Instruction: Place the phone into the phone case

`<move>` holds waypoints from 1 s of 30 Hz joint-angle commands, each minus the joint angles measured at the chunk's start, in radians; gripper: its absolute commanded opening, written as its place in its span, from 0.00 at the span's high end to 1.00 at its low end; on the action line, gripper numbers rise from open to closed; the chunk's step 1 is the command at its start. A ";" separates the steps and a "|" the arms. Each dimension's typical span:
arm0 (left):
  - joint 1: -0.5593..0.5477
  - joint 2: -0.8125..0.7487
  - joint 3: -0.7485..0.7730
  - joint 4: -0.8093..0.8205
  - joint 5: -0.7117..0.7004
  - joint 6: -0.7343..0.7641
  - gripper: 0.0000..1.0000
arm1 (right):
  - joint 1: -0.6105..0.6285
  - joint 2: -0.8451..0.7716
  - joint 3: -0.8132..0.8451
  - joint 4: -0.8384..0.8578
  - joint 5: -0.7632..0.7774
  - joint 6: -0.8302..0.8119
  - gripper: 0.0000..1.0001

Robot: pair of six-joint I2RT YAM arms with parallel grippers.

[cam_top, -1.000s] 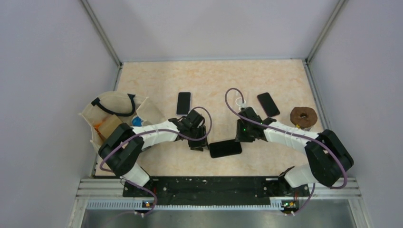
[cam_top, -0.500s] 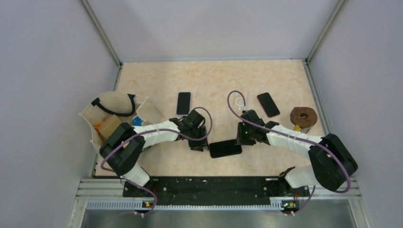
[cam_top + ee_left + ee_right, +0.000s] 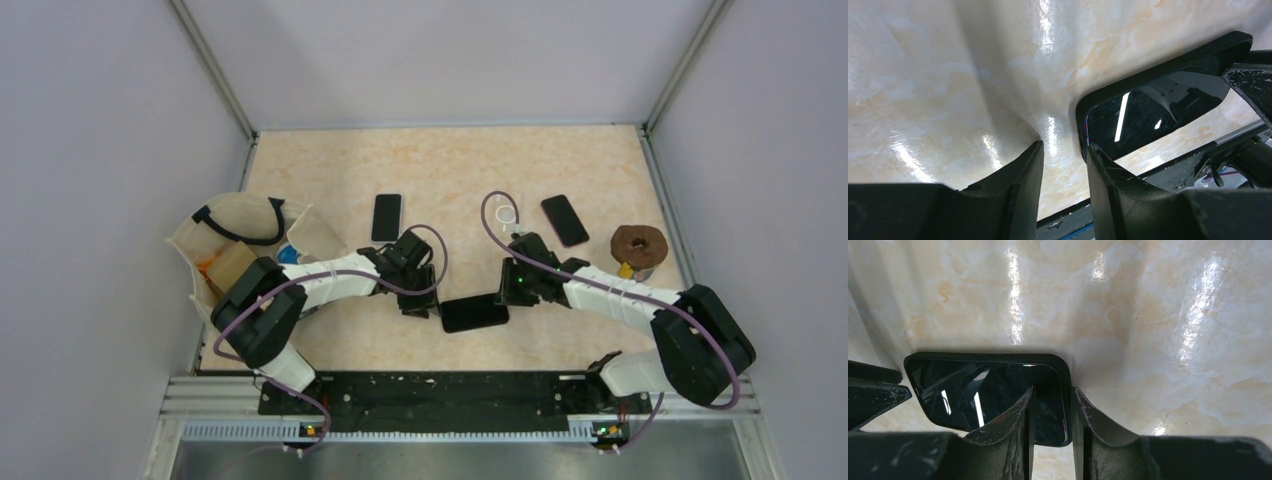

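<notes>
Top view: the phone (image 3: 475,313) lies flat on the desk (image 3: 450,160), near the front edge and between the two arms. The left fingers (image 3: 420,303) stand at its left end and the right fingers (image 3: 504,291) at its right end. Two spare phones (image 3: 387,217) lie flat farther back, well apart. A cloth bag (image 3: 240,215) sits at the left edge and a brown ring (image 3: 638,243) at the right.

Left wrist view: the fingers are partly open with only bare desk in the gap. One finger (image 3: 1105,175) is against the short end of the phone case (image 3: 1198,52). Nothing is gripped.

Right wrist view: the glass lies within the case's black rim. The fingers stand narrowly apart astride the case's end, one (image 3: 1018,420) over the glass and the other outside the rim. Whether they pinch it cannot be told.
</notes>
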State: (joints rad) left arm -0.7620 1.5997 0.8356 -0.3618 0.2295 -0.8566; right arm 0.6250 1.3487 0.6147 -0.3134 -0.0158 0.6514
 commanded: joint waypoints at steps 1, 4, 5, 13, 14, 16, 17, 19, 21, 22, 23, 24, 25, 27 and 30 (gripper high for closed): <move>-0.004 -0.009 0.019 0.009 -0.012 0.018 0.57 | 0.016 0.070 -0.075 -0.067 0.075 -0.006 0.73; -0.005 -0.005 0.023 0.009 -0.011 0.020 0.57 | 0.050 0.099 -0.074 -0.072 0.124 0.011 0.74; -0.004 -0.004 0.023 0.009 -0.012 0.021 0.57 | 0.065 0.114 -0.072 -0.072 0.137 0.022 0.74; -0.005 0.007 0.023 0.009 -0.012 0.024 0.57 | 0.217 0.259 -0.064 -0.019 0.204 0.134 0.77; -0.005 0.008 0.024 0.009 -0.011 0.024 0.57 | 0.229 0.275 -0.059 -0.013 0.203 0.144 0.77; -0.005 0.007 0.023 0.007 -0.013 0.025 0.57 | 0.251 0.305 -0.049 -0.005 0.208 0.166 0.78; -0.004 0.007 0.023 0.006 -0.014 0.025 0.57 | 0.259 0.314 -0.045 -0.004 0.215 0.169 0.78; -0.004 0.007 0.023 0.004 -0.015 0.025 0.57 | 0.264 0.329 -0.045 -0.001 0.223 0.181 0.81; -0.004 0.005 0.022 0.002 -0.018 0.024 0.57 | 0.264 0.321 -0.045 0.006 0.223 0.184 0.82; -0.005 0.004 0.021 0.003 -0.019 0.025 0.57 | 0.265 0.314 -0.043 0.015 0.218 0.182 0.83; -0.005 0.000 0.020 0.003 -0.021 0.025 0.57 | 0.264 0.306 -0.035 0.022 0.210 0.179 0.84; -0.004 -0.004 0.016 0.002 -0.025 0.024 0.57 | 0.264 0.304 -0.018 0.019 0.202 0.173 0.85; -0.004 -0.011 0.014 -0.001 -0.032 0.023 0.57 | 0.266 0.306 0.002 0.013 0.197 0.166 0.86; -0.003 -0.028 0.007 -0.007 -0.050 0.021 0.56 | 0.270 0.308 0.042 0.006 0.194 0.152 0.88; -0.004 -0.056 -0.003 -0.020 -0.074 0.016 0.55 | 0.271 0.300 0.091 0.005 0.180 0.131 0.89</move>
State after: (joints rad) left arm -0.7620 1.5929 0.8413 -0.3592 0.2131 -0.8429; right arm 0.8551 1.4975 0.7361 -0.3309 0.4179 0.7483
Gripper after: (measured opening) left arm 0.443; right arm 0.245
